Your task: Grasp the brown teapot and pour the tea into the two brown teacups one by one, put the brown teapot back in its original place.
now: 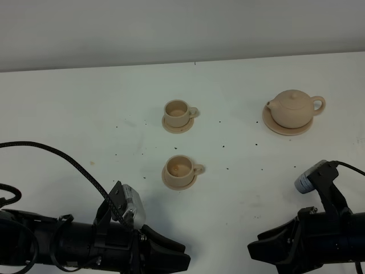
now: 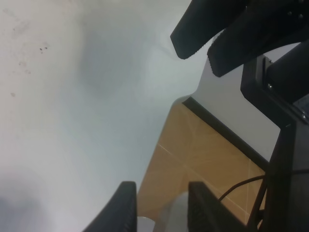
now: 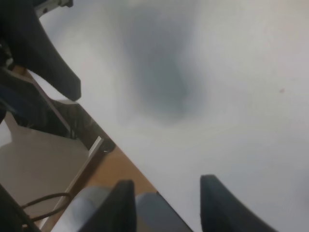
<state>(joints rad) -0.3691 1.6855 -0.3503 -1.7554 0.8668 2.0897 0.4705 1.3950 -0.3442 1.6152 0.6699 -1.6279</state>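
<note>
Exterior high view gives us the white worktop [image 1: 85, 103] with the teapot [image 1: 292, 108] upright, lid on, seated on the wide saucer [image 1: 285, 131] toward the far right corner. Its spout faces the left edge and its handle the right edge. Near the middle we see the far cup [image 1: 178, 113] and the near cup [image 1: 180, 168], one behind the other, each on a small saucer [image 1: 171, 127], handles toward the right edge. Both arms lie low at the near edge, well apart from the teapot. We find the left gripper [image 1: 186, 254] released, its fingers [image 2: 123, 208] parted with nothing between them. The right gripper [image 1: 255, 244] is likewise spread and empty, fingers [image 3: 212, 203] apart over the worktop.
</note>
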